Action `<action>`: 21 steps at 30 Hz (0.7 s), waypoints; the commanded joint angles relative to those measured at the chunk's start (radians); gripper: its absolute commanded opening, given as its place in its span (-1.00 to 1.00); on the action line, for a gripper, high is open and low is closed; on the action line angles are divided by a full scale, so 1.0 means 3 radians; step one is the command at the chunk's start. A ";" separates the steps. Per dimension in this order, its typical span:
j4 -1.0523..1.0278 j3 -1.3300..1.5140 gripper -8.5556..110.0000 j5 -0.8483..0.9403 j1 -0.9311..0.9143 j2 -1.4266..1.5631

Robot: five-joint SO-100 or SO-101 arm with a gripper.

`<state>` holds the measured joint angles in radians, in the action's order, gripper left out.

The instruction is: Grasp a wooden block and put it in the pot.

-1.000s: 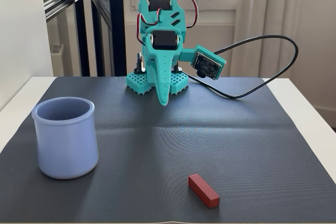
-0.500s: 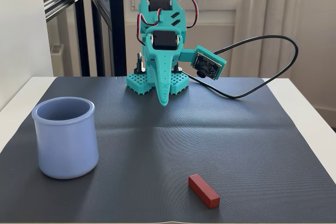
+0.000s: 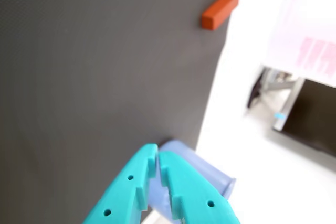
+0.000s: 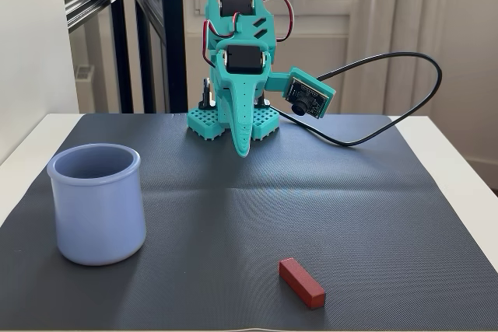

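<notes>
The red-brown wooden block [image 4: 302, 282] lies flat on the dark mat near its front edge, right of centre in the fixed view. It also shows in the wrist view [image 3: 219, 10], at the top by the mat's edge. The pale periwinkle pot [image 4: 97, 204] stands upright and empty at the front left; in the wrist view only part of the pot [image 3: 210, 174] shows behind the fingers. My teal gripper [image 4: 243, 149] hangs folded at the arm's base at the back, tip down just above the mat, far from both. In the wrist view the gripper [image 3: 157, 150] is shut and empty.
A dark grey mat [image 4: 311, 192] covers most of the white table [image 4: 459, 176]. A black cable [image 4: 405, 106] loops from the wrist camera over the back right of the mat. Windows and a dark door frame stand behind the arm.
</notes>
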<state>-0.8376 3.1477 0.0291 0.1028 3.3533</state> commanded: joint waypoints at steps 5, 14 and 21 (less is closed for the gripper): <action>0.0031 -0.0240 -0.86 -0.0010 0.0015 -0.0015; 0.0046 -0.0879 -0.86 -0.0015 0.0020 -0.0931; 0.0179 -0.1457 -0.86 -0.0251 0.0179 -0.1759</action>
<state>-0.8161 2.7888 -0.0107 0.1381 2.8808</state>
